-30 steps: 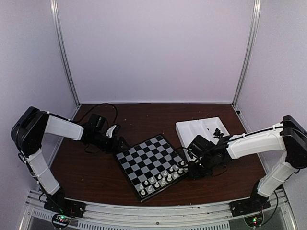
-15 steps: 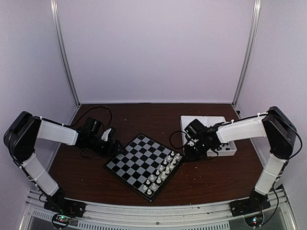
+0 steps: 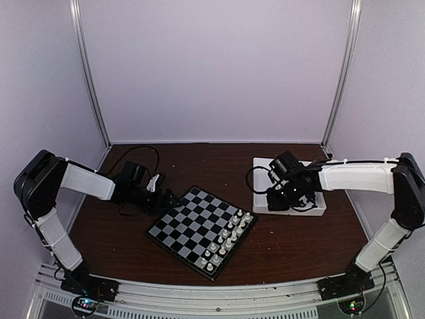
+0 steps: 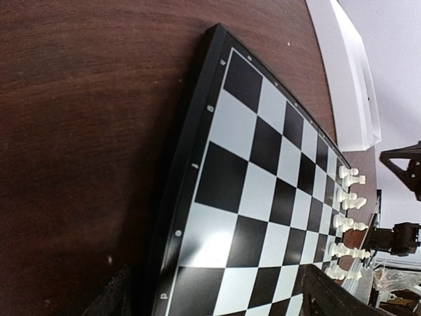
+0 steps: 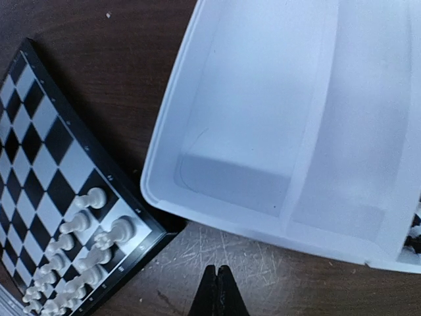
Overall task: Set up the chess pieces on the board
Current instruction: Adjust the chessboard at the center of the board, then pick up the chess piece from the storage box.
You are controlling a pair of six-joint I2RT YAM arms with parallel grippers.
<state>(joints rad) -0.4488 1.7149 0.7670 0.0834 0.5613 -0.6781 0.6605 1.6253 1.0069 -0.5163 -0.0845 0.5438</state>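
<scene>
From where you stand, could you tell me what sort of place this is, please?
Probably a robot test cell: plain pale walls, metal posts, a dark brown wooden table with a white-and-black left arm and right arm bolted at its near edge.

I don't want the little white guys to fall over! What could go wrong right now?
The left claw sits at the left edge of the board; a nudge could shake it and topple the white chessmen. The right claw, shut, hangs close beside the tray and might shove it into the board.
</scene>
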